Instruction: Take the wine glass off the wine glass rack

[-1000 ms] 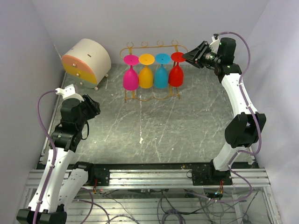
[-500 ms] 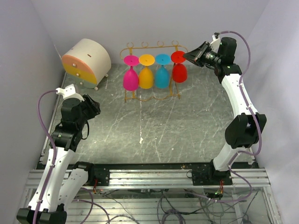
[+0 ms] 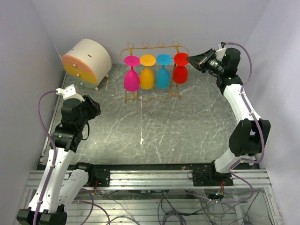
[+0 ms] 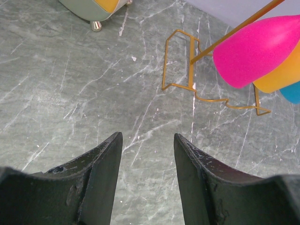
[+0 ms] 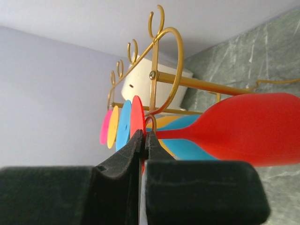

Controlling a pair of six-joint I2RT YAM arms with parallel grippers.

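Between pale lilac walls [image 3: 93,18] lies a grey-green, white-veined stone worktop [image 3: 154,126]. At its far left stands a cream round drawer box [image 3: 91,56] with orange and yellow fronts. Beside it, the golden-yellow wire wine glass rack [image 5: 153,89] carries four glasses hung bowl-down: a pink glass [image 3: 131,79], a yellow glass [image 3: 146,77], a blue glass [image 3: 162,77] and, at the right end, the red wine glass [image 3: 180,74]. The right hand [image 5: 143,136] is pinched tight on the rim of the red one's round foot. The left hand [image 4: 147,140] hovers over the worktop, fingers parted, holding nothing.
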